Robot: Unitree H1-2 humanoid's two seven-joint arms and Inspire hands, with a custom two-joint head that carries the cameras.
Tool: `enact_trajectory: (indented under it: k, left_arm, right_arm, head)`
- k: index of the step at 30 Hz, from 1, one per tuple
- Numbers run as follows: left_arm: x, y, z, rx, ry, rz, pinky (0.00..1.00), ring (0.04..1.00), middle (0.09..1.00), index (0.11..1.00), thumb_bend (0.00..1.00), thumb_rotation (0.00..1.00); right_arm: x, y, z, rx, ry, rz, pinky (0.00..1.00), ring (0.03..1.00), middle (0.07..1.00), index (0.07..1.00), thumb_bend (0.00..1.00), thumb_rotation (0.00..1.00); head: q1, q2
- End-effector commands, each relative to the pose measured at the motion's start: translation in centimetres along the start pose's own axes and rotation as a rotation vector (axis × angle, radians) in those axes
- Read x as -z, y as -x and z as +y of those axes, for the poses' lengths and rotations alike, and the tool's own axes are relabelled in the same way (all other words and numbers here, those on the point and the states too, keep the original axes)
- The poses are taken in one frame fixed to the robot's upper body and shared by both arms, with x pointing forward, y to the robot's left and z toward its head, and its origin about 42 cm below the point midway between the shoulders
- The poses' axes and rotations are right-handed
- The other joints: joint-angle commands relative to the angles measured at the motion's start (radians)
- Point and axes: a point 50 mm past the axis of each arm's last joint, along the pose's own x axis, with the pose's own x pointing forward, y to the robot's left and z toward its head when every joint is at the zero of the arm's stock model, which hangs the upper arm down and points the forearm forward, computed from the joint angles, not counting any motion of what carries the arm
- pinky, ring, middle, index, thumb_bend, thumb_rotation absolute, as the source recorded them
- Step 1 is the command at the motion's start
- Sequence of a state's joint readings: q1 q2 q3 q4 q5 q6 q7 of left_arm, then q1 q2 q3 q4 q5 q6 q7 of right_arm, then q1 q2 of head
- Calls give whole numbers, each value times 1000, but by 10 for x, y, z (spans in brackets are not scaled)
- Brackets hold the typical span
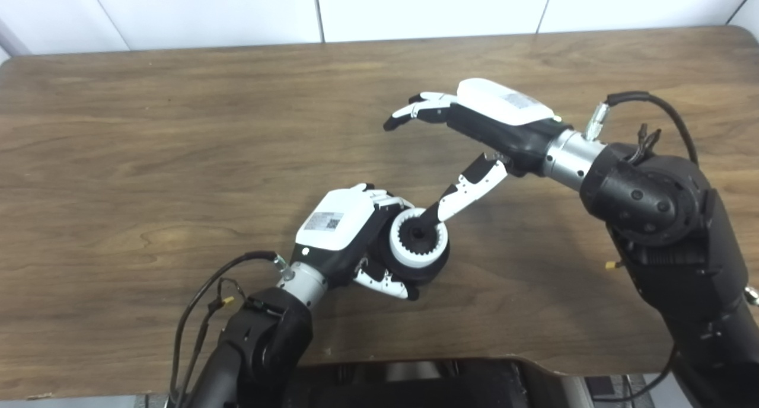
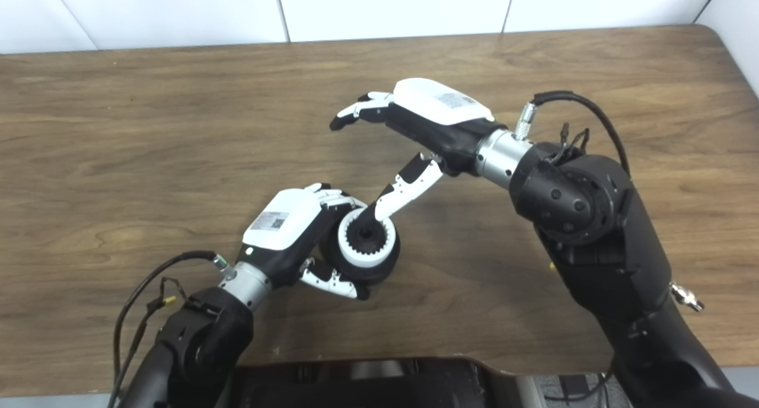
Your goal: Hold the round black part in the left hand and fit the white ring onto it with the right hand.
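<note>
My left hand [image 1: 347, 233] is shut on the round black part [image 1: 431, 270] and holds it just above the table, its face tilted up toward the right. The white toothed ring [image 1: 398, 241] sits on the face of the black part. My right hand [image 1: 474, 129] hovers above and to the right with its fingers spread and holds nothing. Its thumb [image 1: 465, 193] reaches down and its tip hovers above the ring. The scene also shows in the right eye view, with the ring [image 2: 350, 242] and my right hand [image 2: 415, 123].
The brown wooden table [image 1: 178, 159] spreads all around both hands. A white tiled wall [image 1: 415, 5] runs behind its far edge. The robot's dark body [image 1: 403, 384] lies at the near edge.
</note>
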State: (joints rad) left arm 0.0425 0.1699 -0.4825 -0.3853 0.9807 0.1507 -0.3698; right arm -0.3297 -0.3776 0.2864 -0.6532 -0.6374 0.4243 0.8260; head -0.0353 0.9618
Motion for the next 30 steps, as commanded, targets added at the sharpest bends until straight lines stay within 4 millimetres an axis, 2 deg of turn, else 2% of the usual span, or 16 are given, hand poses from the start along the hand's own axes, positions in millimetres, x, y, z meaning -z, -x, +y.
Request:
enact_trajectory:
  k: [1,2,5,10,17,30]
  left_arm:
    - [7,-2,0,8,-37,45,906,830,759,610,768,236]
    - [7,-2,1,5,-43,49,900,829,762,654,834,287]
    - [6,-2,3,1,-61,62,890,831,773,728,903,370]
    - [7,-3,5,-6,-91,70,852,807,784,774,990,407]
    - [8,-3,9,25,-74,105,854,818,814,819,1000,424]
    - [15,-3,26,109,-57,167,943,916,893,896,1000,439]
  right_arm:
    - [-8,4,-14,74,22,-33,877,953,855,818,1000,484]
    - [-8,4,-14,74,21,-31,876,954,854,817,1000,485]
    - [-7,6,-13,76,17,-25,874,957,855,815,1000,477]
    - [-4,6,-13,71,17,-20,874,956,857,818,1000,490]
    - [-2,7,-16,82,15,-23,854,950,856,820,1000,532]
    - [2,10,-20,106,-33,-9,886,959,852,821,1000,495]
  head:
    - [-1,1]
    - [-1,0]
    - [0,-1]
    - [0,-5]
    - [-2,-4]
    - [0,-8]
